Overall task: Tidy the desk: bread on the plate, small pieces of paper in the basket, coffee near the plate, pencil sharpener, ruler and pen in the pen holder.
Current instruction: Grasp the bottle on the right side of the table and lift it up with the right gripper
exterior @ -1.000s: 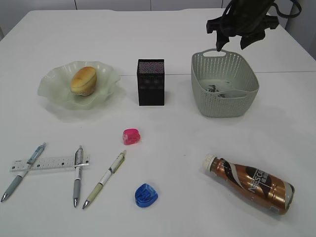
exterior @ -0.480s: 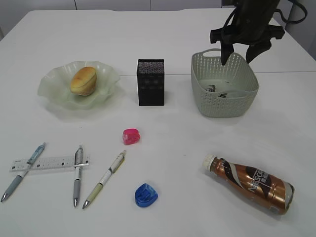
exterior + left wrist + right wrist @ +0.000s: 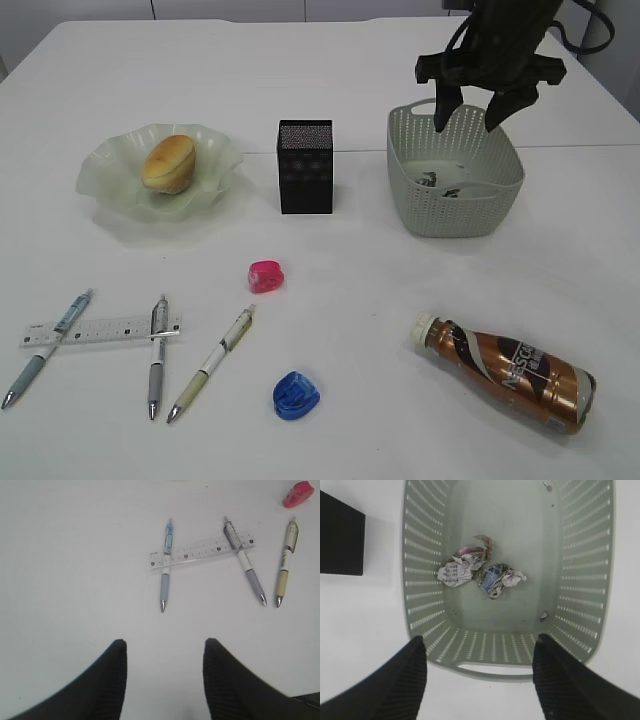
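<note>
Surface (image 3: 330,70): plain white, wide, reaching a pale wall at the back. Bread (image 3: 169,162) on green ruffled plate (image 3: 110,185); black mesh pen holder (image 3: 305,166) beside it; two paper wads (image 3: 480,572) inside grey-green basket (image 3: 455,205). Nescafe coffee bottle (image 3: 510,370) lying on its side, well apart from plate. Ruler (image 3: 100,330) under two pens (image 3: 157,355); pink (image 3: 266,276) and blue (image 3: 296,394) sharpeners loose. Right end effector (image 3: 470,110) apart, empty, above basket; left end effector (image 3: 165,652) apart, empty.

My right gripper (image 3: 468,113) now hangs lower and a touch left over the basket (image 3: 455,205) back rim, jaws spread, squarer than a second ago.
</note>
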Controlling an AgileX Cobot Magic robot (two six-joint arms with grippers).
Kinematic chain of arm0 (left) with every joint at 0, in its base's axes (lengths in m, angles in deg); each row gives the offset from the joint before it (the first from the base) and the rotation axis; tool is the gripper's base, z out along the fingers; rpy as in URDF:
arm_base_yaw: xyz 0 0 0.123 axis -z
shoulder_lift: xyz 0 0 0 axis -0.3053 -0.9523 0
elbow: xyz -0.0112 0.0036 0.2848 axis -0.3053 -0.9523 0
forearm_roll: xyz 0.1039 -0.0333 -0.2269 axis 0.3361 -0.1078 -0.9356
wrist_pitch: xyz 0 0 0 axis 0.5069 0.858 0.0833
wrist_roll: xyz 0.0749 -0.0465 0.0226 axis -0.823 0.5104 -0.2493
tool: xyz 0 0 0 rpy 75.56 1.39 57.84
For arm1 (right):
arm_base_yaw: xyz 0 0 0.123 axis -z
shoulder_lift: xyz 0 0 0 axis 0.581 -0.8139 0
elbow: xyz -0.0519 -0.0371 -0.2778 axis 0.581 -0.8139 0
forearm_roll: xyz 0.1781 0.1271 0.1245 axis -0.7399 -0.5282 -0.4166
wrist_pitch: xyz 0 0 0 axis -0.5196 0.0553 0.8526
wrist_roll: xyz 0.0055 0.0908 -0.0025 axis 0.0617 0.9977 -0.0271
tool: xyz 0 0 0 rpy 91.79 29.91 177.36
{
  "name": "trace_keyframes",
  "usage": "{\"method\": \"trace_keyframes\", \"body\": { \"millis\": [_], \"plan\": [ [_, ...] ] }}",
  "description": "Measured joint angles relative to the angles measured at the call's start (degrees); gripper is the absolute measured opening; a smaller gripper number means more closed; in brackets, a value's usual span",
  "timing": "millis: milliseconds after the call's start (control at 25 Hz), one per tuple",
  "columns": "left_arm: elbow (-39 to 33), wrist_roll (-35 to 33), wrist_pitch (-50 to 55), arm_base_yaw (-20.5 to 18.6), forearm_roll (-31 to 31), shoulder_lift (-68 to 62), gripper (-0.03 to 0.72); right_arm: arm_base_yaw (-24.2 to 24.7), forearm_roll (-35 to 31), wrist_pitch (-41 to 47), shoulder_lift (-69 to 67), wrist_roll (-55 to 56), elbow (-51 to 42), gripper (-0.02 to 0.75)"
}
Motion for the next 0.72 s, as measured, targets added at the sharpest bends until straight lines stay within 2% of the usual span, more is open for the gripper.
{"method": "trace_keyframes", "body": {
  "millis": [480,720],
  "plan": [
    [0.0,0.0,1.68,0.0,0.13,0.0,0.361,0.0,-2.11,0.83,13.21,0.0,-0.24,0.521],
    [0.0,0.0,1.92,0.0,0.13,0.0,0.361,0.0,-4.02,0.94,21.0,-1.93,-5.33,0.521]
  ]
}}
